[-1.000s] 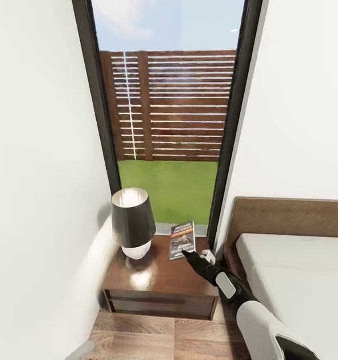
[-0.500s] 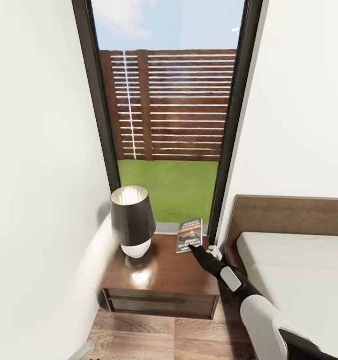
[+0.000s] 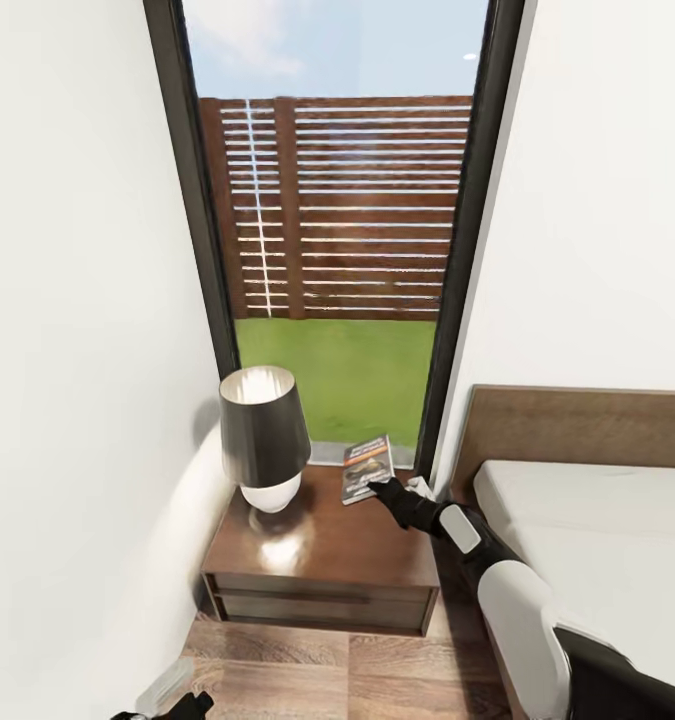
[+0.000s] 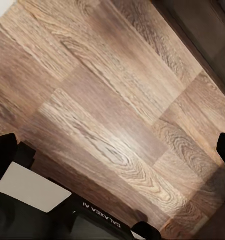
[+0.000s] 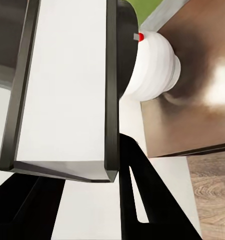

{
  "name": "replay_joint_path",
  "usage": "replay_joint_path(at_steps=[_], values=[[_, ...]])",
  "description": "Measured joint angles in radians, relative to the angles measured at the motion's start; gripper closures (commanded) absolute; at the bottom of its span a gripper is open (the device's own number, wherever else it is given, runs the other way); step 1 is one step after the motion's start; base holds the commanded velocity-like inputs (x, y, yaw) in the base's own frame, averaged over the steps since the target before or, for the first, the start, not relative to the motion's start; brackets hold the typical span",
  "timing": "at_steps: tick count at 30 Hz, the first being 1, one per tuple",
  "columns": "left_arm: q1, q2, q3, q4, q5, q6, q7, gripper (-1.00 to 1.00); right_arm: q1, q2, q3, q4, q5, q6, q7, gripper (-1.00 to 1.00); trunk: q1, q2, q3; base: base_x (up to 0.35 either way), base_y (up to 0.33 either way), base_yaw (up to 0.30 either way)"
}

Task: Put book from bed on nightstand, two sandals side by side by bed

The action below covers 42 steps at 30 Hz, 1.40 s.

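The book (image 3: 368,467), dark with an orange band, hangs tilted over the back right corner of the nightstand (image 3: 317,560), close to the window. My right gripper (image 3: 383,489) is shut on its near end. In the right wrist view the book's white page edge (image 5: 67,85) runs between my dark fingers (image 5: 142,200), with the lamp's white base (image 5: 152,65) beyond it. The bed (image 3: 597,540) lies to the right with its brown headboard (image 3: 577,425). My left gripper (image 4: 112,150) stands open over wood-plank floor. The sandals are out of view.
The lamp (image 3: 264,435) with its dark grey shade takes the left half of the nightstand top. A tall black-framed window (image 3: 337,250) stands behind, white walls on both sides. Wood floor (image 3: 327,670) lies in front of the drawers.
The right gripper has carried the book a little farther back over the nightstand and turned it leftward. The left gripper's tip has come into the head view's bottom edge.
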Motion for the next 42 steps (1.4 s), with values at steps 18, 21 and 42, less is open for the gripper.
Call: replay_joint_path(at_steps=[18, 21, 42], values=[[0.013, 0.011, 0.005, -0.017, 0.185, -0.004, 0.030, -1.00, 0.000, -0.019, -0.002, -0.038, -0.002, 0.013, -0.003, 1.00, 0.069, -0.126, -0.056, 0.000, 0.000, -0.069], [0.017, 0.013, 0.005, -0.011, 0.193, -0.007, 0.029, -1.00, 0.001, -0.019, 0.000, -0.039, -0.003, 0.013, 0.001, 1.00, 0.081, -0.147, -0.066, 0.000, 0.000, -0.084], [0.020, 0.022, 0.037, 0.055, 0.210, -0.007, -0.003, -1.00, 0.011, -0.016, 0.004, 0.026, 0.001, -0.011, 0.205, 1.00, 0.161, -0.294, -0.132, 0.000, 0.000, -0.010]])
